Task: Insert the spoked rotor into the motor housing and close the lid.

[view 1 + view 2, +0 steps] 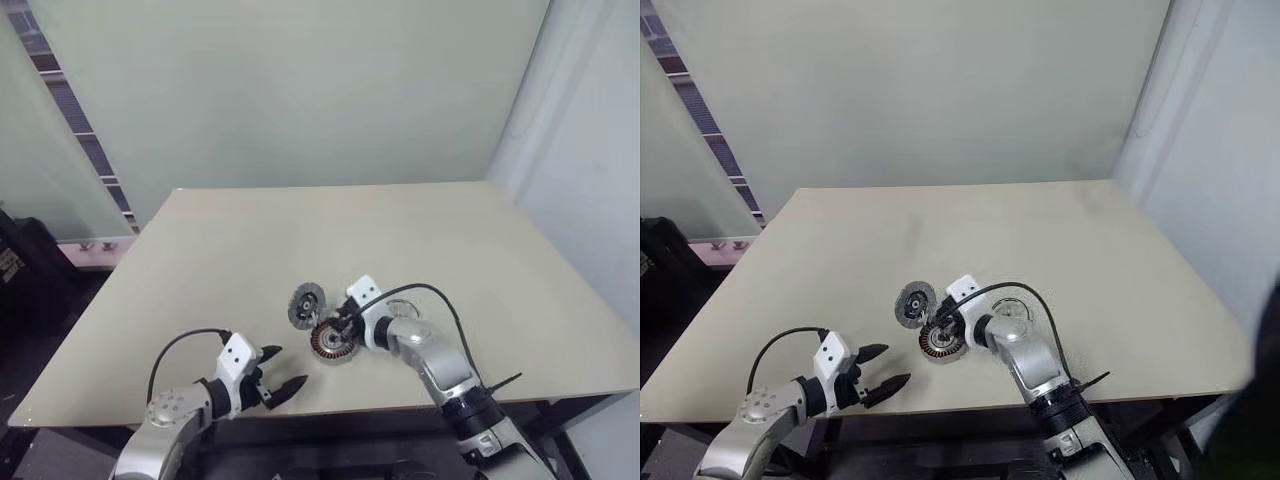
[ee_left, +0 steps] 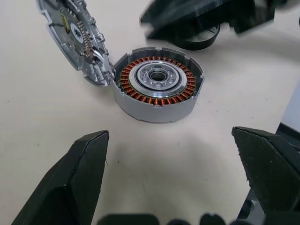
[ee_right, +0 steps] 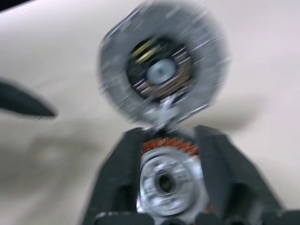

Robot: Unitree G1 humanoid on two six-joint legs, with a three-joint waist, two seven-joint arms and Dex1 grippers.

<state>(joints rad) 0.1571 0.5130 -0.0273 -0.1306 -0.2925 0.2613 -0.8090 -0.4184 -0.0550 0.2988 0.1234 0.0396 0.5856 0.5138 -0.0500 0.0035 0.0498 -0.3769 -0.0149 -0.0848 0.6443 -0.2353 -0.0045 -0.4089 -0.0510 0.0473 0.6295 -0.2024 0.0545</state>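
Note:
The motor housing [image 2: 157, 84] lies on the table, its copper winding ring around a silver disc with a central hub. The lid [image 1: 306, 305] stands tilted on edge against the housing's far-left side, its inner face showing. My right gripper [image 3: 169, 129] hovers just above the housing. Its fingers stand a little apart with nothing between them, and the silver disc shows through the gap. My left gripper [image 1: 290, 366] waits wide open and empty near the table's front edge, pointing at the housing.
The spoked rotor [image 1: 401, 308] lies on the table just right of the right gripper. The beige table [image 1: 400, 230] stretches far back and to both sides, and its front edge runs close under both arms. A pale wall stands behind it.

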